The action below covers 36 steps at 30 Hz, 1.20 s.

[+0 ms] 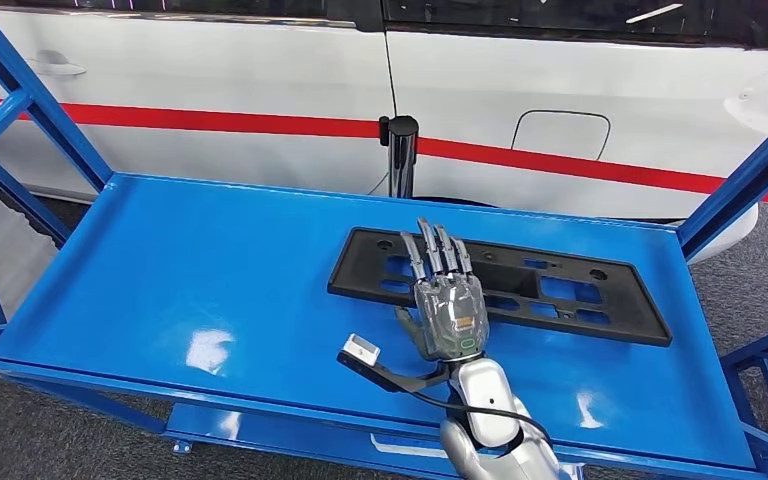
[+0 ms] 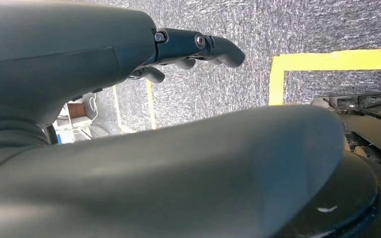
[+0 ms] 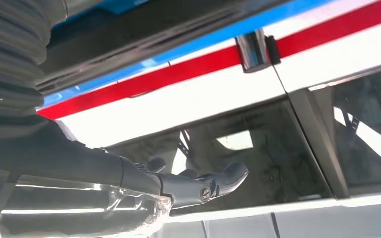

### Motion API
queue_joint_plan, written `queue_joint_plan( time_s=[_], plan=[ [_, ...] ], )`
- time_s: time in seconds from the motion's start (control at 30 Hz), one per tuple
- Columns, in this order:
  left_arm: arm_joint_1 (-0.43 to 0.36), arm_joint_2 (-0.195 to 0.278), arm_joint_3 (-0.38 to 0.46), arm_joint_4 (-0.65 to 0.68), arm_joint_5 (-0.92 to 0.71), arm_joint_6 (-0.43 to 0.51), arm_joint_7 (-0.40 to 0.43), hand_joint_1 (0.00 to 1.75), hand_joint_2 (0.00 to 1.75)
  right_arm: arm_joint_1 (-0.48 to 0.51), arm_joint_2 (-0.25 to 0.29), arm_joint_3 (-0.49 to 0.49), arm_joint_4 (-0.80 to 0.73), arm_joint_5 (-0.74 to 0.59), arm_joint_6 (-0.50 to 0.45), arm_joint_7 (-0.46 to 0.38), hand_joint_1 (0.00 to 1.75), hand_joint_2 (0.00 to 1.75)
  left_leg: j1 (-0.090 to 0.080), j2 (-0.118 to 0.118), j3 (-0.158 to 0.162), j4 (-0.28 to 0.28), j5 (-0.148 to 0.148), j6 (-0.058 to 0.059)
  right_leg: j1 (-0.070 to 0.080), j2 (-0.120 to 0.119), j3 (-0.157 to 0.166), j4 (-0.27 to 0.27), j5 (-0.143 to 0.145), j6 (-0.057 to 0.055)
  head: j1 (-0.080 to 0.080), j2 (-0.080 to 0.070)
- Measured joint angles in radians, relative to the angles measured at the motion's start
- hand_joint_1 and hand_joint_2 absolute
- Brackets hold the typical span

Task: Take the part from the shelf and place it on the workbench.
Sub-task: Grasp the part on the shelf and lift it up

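The part, a flat black rectangular plate with cut-outs [image 1: 560,290], lies on the blue shelf top [image 1: 210,280], right of centre. My right hand [image 1: 448,305] reaches over the plate's near-left portion with fingers stretched out and apart, and its thumb sits beside the plate's near edge. The palm does not touch the plate. In the right wrist view the plate is a dark band [image 3: 129,39] next to the hand [image 3: 178,183], with nothing gripped. My left hand [image 2: 193,47] hangs over the floor, fingers loosely extended and holding nothing.
A white car behind a red barrier belt stands close behind the shelf, and a chrome post [image 1: 399,155] rises at the shelf's back edge. Blue frame struts slant up at the left [image 1: 20,100] and right [image 1: 750,180]. Yellow lines [image 2: 327,59] mark the grey floor.
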Motion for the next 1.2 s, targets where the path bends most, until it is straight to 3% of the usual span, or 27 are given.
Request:
queue_joint_plan(
  time_s=[0.5, 0.9, 1.2],
  plan=[
    [0.000, -0.002, 0.009, 0.000, 0.009, 0.009, 0.009, 0.00, 0.00, 0.035, -0.015, 0.021, -0.042, -0.004, 0.040, 0.011, 0.00, 1.75, 0.000, 0.000, 0.000, 0.000, 0.000, 0.001, 0.000, 0.000, 0.000, 0.000, 0.000, 0.000, 0.000, 0.000],
    [0.000, -0.009, 0.034, 0.000, 0.022, 0.008, 0.012, 0.00, 0.00, 0.025, -0.013, -0.056, 0.030, 0.003, 0.097, 0.039, 0.00, 1.75, 0.000, 0.000, 0.000, 0.000, 0.000, 0.001, 0.000, 0.000, 0.000, 0.000, 0.000, 0.000, 0.000, 0.000],
    [0.000, -0.009, 0.048, 0.000, 0.008, -0.010, 0.008, 0.00, 0.00, -0.023, -0.019, -0.103, 0.088, 0.003, 0.088, 0.123, 0.00, 1.75, 0.000, 0.001, 0.003, 0.000, -0.001, 0.001, 0.000, 0.000, 0.003, 0.000, 0.000, 0.000, 0.000, 0.000]
  ],
)
